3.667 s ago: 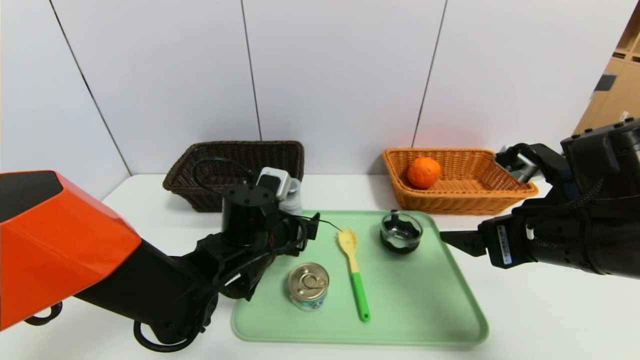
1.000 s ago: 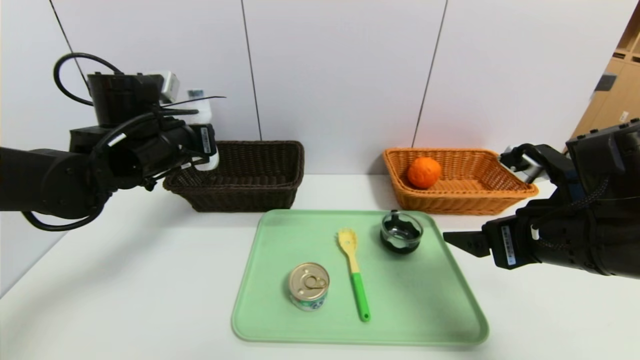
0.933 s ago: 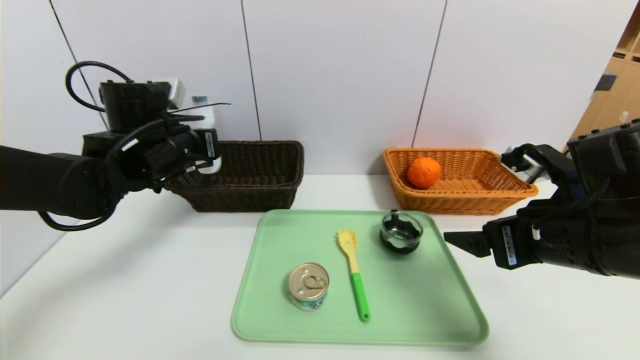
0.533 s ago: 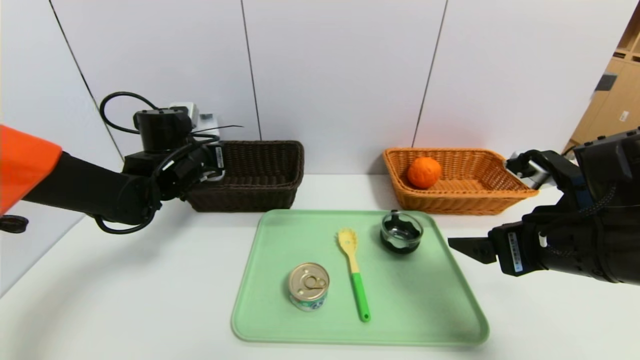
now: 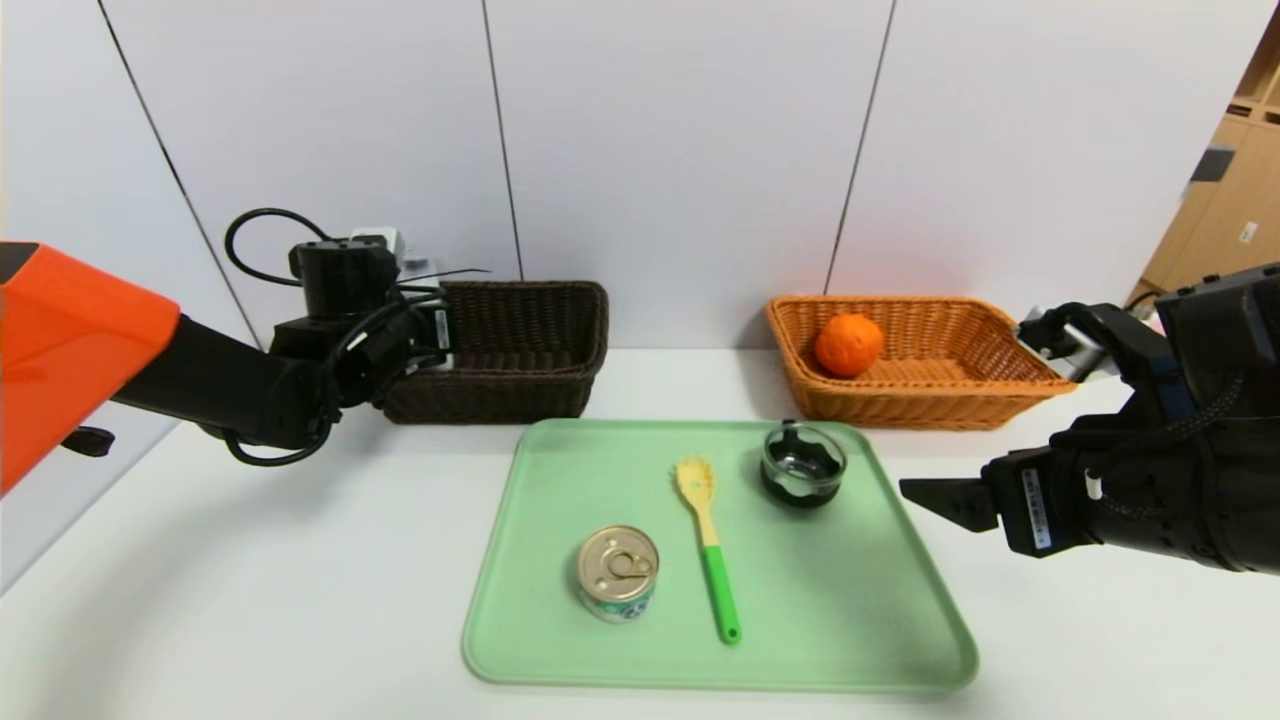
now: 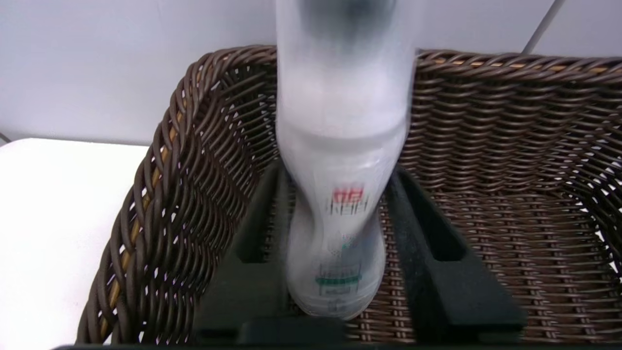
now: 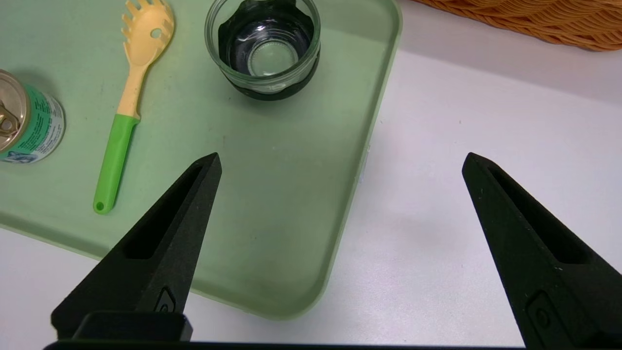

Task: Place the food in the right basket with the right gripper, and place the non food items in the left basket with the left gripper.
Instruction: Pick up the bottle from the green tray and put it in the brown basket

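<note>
My left gripper (image 6: 335, 170) is down inside the left end of the dark brown left basket (image 5: 530, 300). Its fingers have parted, and the white bottle (image 6: 340, 146) stands loose between them, with wicker showing beside it. The orange (image 5: 847, 345) lies in the orange-tan right basket (image 5: 1000, 380). On the green tray (image 5: 850, 600) sit the tin can (image 5: 617, 572), the yellow pasta spoon (image 5: 708, 540) and the dark glass dish (image 5: 802, 465). My right gripper (image 7: 340, 158) hovers wide open and empty over the tray's right edge.
Both baskets stand against the white back wall, with the tray in front of them on the white table (image 5: 250, 600). A wooden shelf unit (image 5: 1230, 180) is at the far right. The left arm's cable loops above its wrist.
The left arm has carried the bottle from above the basket's left end down into it. Its fingers have loosened around the bottle. The right gripper has shifted slightly.
</note>
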